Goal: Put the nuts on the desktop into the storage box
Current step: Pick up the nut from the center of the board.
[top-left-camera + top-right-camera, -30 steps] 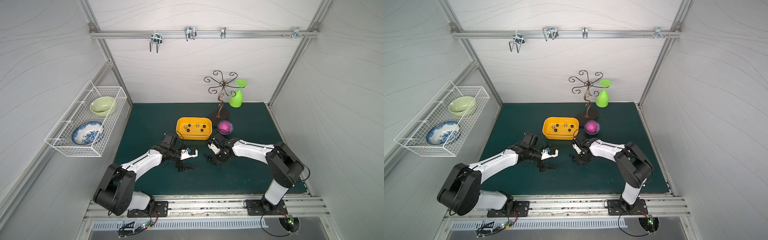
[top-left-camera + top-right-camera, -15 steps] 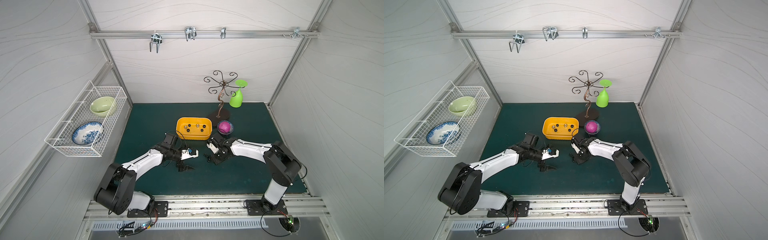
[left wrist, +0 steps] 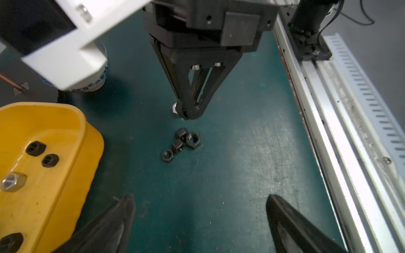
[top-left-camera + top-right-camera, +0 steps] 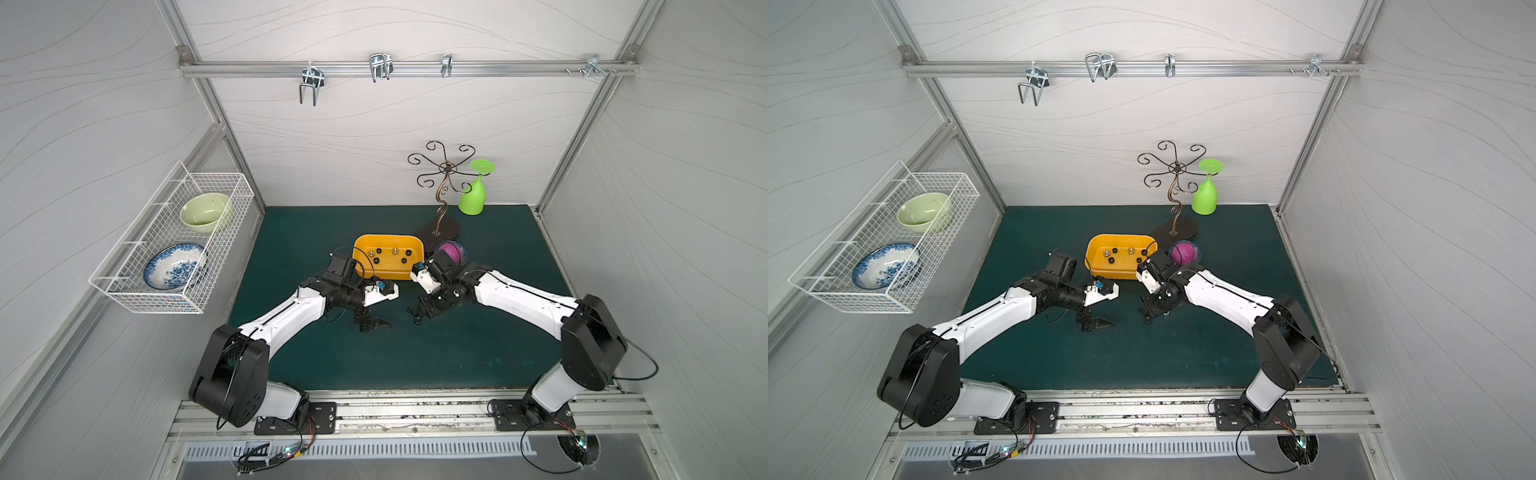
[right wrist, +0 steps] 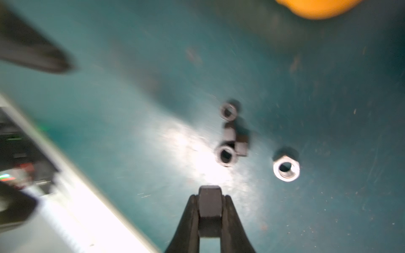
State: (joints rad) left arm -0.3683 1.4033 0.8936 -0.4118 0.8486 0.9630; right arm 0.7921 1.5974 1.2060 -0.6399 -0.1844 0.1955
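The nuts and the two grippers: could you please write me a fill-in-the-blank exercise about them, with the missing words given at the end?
1. The right gripper is shut on a nut whose colour is ____.
2. The left gripper holds nothing; it is ____.
3. On the desktop, the clustered black nuts number ____.
4. The lone nut lying apart from them is ____ in colour.
Missing words: black; open; four; silver.
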